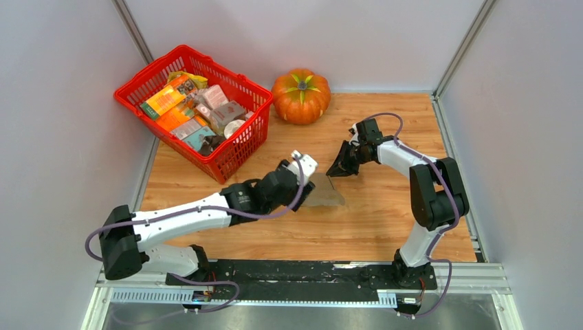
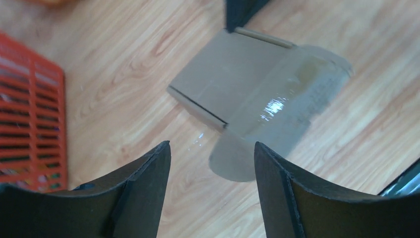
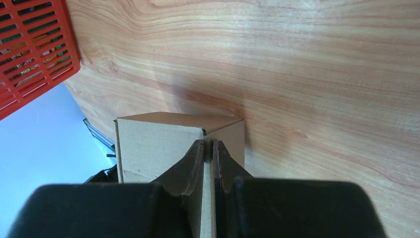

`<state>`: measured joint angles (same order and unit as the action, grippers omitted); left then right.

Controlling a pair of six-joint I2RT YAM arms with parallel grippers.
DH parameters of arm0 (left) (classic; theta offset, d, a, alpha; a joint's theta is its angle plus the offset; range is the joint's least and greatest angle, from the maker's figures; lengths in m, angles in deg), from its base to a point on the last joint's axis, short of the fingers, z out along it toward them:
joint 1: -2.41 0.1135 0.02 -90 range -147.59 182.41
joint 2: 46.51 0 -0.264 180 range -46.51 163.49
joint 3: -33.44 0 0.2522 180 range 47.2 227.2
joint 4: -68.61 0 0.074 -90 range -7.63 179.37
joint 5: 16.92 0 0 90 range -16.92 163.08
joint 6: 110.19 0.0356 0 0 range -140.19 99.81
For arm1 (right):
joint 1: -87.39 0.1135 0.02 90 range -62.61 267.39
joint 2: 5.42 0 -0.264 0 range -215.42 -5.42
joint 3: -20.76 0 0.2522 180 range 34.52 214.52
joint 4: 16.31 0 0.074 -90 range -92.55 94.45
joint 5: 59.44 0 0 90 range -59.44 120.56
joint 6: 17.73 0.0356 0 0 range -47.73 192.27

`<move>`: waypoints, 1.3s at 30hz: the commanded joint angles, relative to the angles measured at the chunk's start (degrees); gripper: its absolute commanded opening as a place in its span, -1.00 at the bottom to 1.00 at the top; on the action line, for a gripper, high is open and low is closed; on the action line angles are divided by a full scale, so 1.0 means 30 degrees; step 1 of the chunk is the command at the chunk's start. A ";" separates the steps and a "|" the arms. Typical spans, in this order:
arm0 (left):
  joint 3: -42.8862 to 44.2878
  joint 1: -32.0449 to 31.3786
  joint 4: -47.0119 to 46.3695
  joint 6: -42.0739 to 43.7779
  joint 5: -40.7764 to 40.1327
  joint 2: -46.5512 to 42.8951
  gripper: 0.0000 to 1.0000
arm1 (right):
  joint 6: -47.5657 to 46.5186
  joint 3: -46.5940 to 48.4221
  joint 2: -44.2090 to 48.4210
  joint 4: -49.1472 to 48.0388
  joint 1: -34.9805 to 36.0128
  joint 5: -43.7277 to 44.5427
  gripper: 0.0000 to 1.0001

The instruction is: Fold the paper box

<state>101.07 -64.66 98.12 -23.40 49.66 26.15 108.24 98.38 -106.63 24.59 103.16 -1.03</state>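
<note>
The paper box (image 1: pixel 326 195) is plain brown cardboard, partly folded, on the wooden table between the two arms. My right gripper (image 1: pixel 339 171) is at its far edge, shut on an upright cardboard wall; in the right wrist view the fingers (image 3: pixel 195 161) pinch that thin wall of the box (image 3: pixel 153 144). My left gripper (image 1: pixel 309 185) is open and empty just left of the box. In the left wrist view the box (image 2: pixel 223 79) lies ahead of the open gripper (image 2: pixel 213 151), with a pale rounded flap (image 2: pixel 237 158) reaching toward the gap without touching either finger.
A red basket (image 1: pixel 237 148) full of colourful packages stands at the back left, also seen in the left wrist view (image 2: pixel 29 114) and the right wrist view (image 3: pixel 34 44). An orange pumpkin (image 1: pixel 300 95) sits at the back centre. Grey walls enclose the table.
</note>
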 commanded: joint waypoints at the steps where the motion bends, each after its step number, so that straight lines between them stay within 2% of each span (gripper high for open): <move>1: 0.0649 0.2518 0.1457 -0.8240 0.1709 -0.1513 0.43 | -0.0357 0.0454 -0.0453 -0.0080 -0.0012 0.0014 -0.80; 5: -0.1394 0.5211 0.0700 -1.3890 0.4805 -0.3328 0.59 | -0.0299 0.0395 -0.0453 -0.0226 -0.0012 0.0014 -0.80; 6: -0.1780 0.6290 0.0524 -1.6775 0.5485 -0.3390 0.59 | -0.0299 0.0366 -0.0424 -0.0256 -0.0012 -0.0044 -0.80; 9: -0.2836 0.7733 -0.0704 -2.1149 0.9174 -0.2545 0.59 | -0.0357 0.0249 -0.0278 -0.0344 -0.0012 -0.0044 -0.80; 11: -0.3536 0.8526 -0.2663 -2.2801 1.1542 -0.1464 0.60 | -0.0357 0.0190 -0.0190 -0.0402 -0.0012 -0.0045 -0.80; 12: -0.3773 0.8557 -0.3367 -2.4521 1.1817 -0.1167 0.59 | -0.0358 0.0161 -0.0190 -0.0403 -0.0012 -0.0045 -0.80; 15: -0.4273 0.8557 -0.4311 -2.6696 1.1530 -0.0346 0.60 | -0.0328 0.0102 -0.0014 -0.0519 -0.0012 -0.0074 -0.80; 21: -0.5884 0.8557 -0.5980 -2.8958 0.9185 0.0035 0.61 | -0.0270 0.0131 0.0162 -0.0607 -0.0012 -0.0162 -0.81; 31: -0.7993 0.8470 -1.3943 -3.0573 0.9184 0.3375 0.61 | -0.0094 -0.0103 0.0220 -0.0988 0.0017 -0.0396 -0.82; 35: -0.8404 0.8177 -1.4946 -3.0806 0.8482 0.3610 0.61 | -0.0035 -0.0191 0.0279 -0.1047 -0.0012 -0.0309 -0.82; 39: -0.8580 0.8001 -1.6817 -3.1771 0.8889 0.4575 0.62 | 0.0198 -0.0250 0.0250 -0.1252 -0.0012 -0.0337 -0.82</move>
<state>75.71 -39.89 57.48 -115.09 76.64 37.43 108.32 98.09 -106.69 23.08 103.07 -1.60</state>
